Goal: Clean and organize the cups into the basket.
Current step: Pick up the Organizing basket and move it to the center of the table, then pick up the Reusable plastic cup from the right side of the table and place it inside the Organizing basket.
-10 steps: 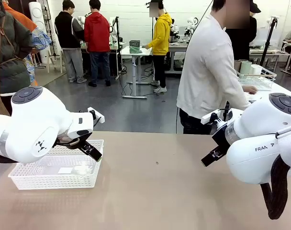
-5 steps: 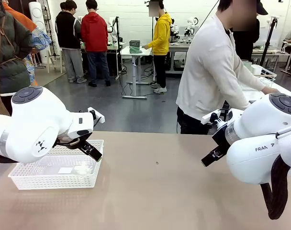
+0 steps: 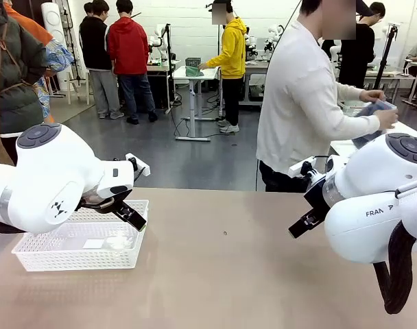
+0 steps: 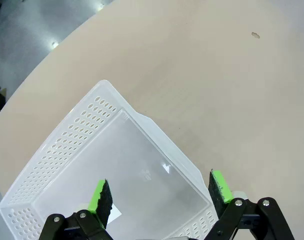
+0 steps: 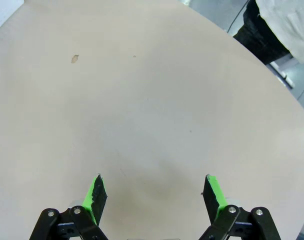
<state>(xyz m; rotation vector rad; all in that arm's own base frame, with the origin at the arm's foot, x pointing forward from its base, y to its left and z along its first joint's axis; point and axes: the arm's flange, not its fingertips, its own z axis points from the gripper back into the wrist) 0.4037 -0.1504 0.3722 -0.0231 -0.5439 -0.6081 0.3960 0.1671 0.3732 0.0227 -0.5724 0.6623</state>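
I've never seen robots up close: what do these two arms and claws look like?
The left arm and right arm are rounded white shells with dark grey round caps. The right arm bears grey FRAN lettering and a black cable loop. The left gripper and right gripper are black and two-fingered, with green pads.

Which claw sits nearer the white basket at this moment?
Left. The left claw hangs open above the basket; the right claw is open over bare table, well off to the basket's right.
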